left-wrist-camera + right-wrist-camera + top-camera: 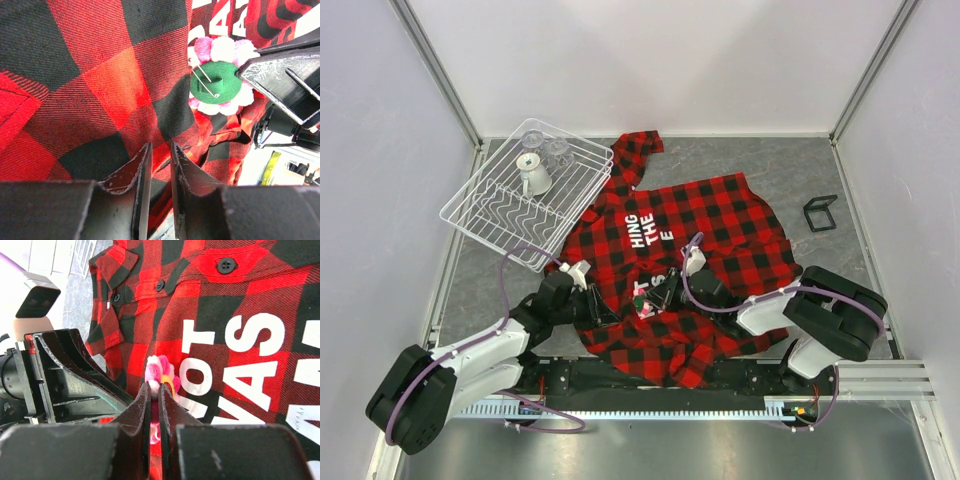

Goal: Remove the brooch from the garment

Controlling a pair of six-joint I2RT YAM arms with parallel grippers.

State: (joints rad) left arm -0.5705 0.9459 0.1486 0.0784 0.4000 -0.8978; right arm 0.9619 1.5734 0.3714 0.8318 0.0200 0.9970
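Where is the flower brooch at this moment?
In the top view the brooch sits low on the middle of the plaid shirt, between the left gripper and the right gripper, whose jaws pinch its petals.

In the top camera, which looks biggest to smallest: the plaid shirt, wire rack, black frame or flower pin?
1. plaid shirt
2. wire rack
3. black frame
4. flower pin, tiny and partly hidden

Robot lab test cell: plain white panel walls (670,60), aluminium frame posts (430,60), grey counter (780,165), extrusion rail (890,378) along near edge.
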